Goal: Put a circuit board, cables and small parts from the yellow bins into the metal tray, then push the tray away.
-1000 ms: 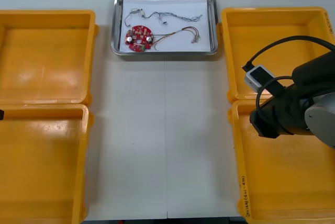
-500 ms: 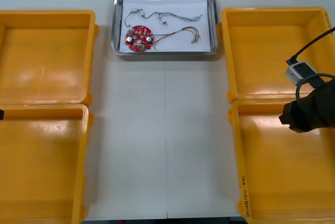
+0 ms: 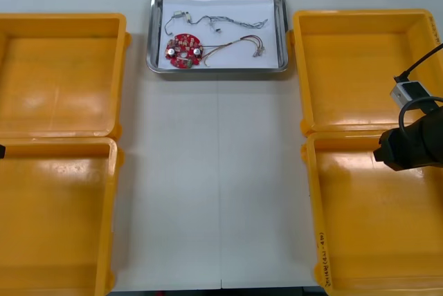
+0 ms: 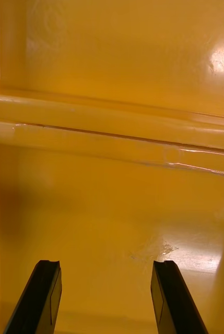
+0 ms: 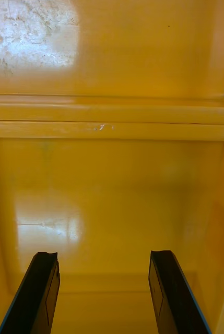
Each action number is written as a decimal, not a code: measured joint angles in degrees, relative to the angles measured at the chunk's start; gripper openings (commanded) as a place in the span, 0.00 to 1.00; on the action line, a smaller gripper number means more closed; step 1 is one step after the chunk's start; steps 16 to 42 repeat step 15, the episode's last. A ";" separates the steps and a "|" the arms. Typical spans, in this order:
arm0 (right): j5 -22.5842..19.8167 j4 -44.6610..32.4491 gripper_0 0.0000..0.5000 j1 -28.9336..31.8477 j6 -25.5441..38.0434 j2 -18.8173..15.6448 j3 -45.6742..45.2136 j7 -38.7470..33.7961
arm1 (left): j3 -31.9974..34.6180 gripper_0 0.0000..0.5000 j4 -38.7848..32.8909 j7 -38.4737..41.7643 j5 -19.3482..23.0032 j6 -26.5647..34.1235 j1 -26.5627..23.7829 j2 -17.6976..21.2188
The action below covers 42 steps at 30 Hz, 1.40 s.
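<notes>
Metal tray [image 3: 219,68] at the table's far edge holds circuit board [image 3: 183,50] and cables [image 3: 239,41]. I see right gripper [image 4: 107,300] and left gripper [image 5: 105,295] wide open, empty, over yellow bins [image 3: 367,68]; right arm [image 3: 415,147] partly cut off.

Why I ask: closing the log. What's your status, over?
Right gripper open over near right bin; left gripper open over left bin. Tray holds board, cables. Nothing blocking it.

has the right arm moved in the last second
Yes. The right arm has pulled back toward the table's right side, away from the inner rims of the two right yellow bins. The right gripper is open above them.
</notes>
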 measured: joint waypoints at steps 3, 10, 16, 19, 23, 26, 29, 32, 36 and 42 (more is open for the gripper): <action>0.09 0.00 1.00 0.00 0.00 0.00 0.00 0.00 | 0.00 1.00 0.00 0.00 0.00 0.00 0.00 0.00; 0.08 0.00 1.00 0.00 0.00 -0.04 0.00 -0.02 | 0.00 1.00 0.00 0.00 0.00 0.00 0.00 0.00; 0.04 0.00 1.00 0.00 0.00 -0.30 0.00 -0.30 | 0.00 1.00 0.00 0.00 0.00 0.00 0.00 0.00; 0.04 0.00 1.00 0.00 0.00 -0.30 0.00 -0.30 | 0.00 1.00 0.00 0.00 0.00 0.00 0.00 0.00; 0.04 0.00 1.00 0.00 0.00 -0.30 0.00 -0.30 | 0.00 1.00 0.00 0.00 0.00 0.00 0.00 0.00; 0.04 0.00 1.00 0.00 0.00 -0.30 0.00 -0.30 | 0.00 1.00 0.00 0.00 0.00 0.00 0.00 0.00; 0.04 0.00 1.00 0.00 0.00 -0.30 0.00 -0.30 | 0.00 1.00 0.00 0.00 0.00 0.00 0.00 0.00; 0.04 0.00 1.00 0.00 0.00 -0.30 0.00 -0.30 | 0.00 1.00 0.00 0.00 0.00 0.00 0.00 0.00; 0.04 0.00 1.00 0.00 0.00 -0.30 0.00 -0.30 | 0.00 1.00 0.00 0.00 0.00 0.00 0.00 0.00; 0.04 0.00 1.00 0.00 0.00 -0.30 0.00 -0.30 | 0.00 1.00 0.00 0.00 0.00 0.00 0.00 0.00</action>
